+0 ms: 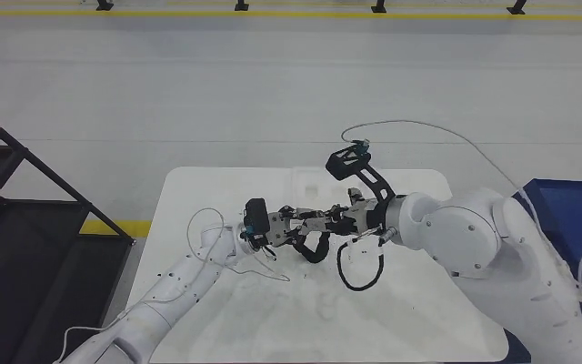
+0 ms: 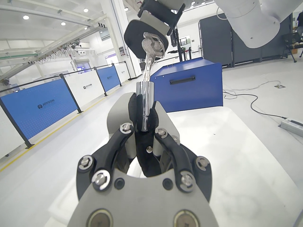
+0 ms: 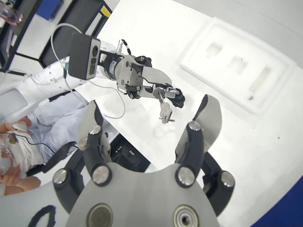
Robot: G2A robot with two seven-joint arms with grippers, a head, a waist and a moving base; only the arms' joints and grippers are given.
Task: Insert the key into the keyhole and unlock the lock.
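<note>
White table (image 1: 409,309): left gripper (image 2: 143,116) clamps lock (image 2: 144,90), key (image 2: 151,48) inserted; right gripper (image 3: 151,109) apart.

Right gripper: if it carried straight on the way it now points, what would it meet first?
Probably the silver metal key standing out of the chrome cylinder lock clamped in the left gripper; it lies ahead of the open right gripper, depth uncertain.

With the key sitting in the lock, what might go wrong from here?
1. The right tool is open, so nothing grips the key; it hangs from the lock above the table and may slip out.
2. The lock is a smooth round cylinder pinched in the left tool; turning the key may spin it instead.
</note>
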